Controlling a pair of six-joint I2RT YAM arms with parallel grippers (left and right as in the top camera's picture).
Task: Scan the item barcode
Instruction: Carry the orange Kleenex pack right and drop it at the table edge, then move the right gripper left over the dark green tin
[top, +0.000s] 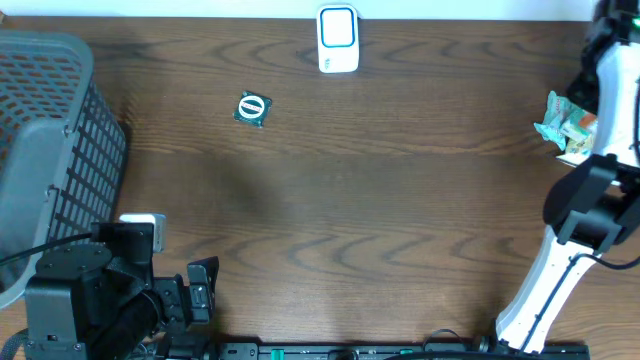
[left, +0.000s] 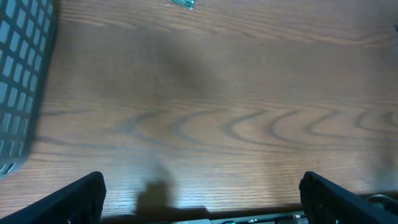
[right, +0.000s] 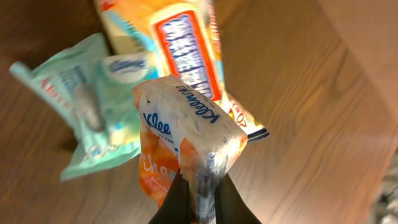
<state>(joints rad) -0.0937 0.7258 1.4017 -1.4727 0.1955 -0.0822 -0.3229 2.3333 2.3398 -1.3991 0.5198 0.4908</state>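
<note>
"Kleenex" brand on orange tissue pk (right: 186, 134).

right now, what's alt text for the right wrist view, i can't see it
The right end effector is shut on the edge of a white and orange Kleenex pack. Behind it lie a mint green tissue pack and an orange packet, on a wooden table.

Matt wood-grain table (top: 400, 200), glossy crinkled plastic tissue pack (right: 186, 124) (grey plastic mesh basket (top: 40, 120))
</note>
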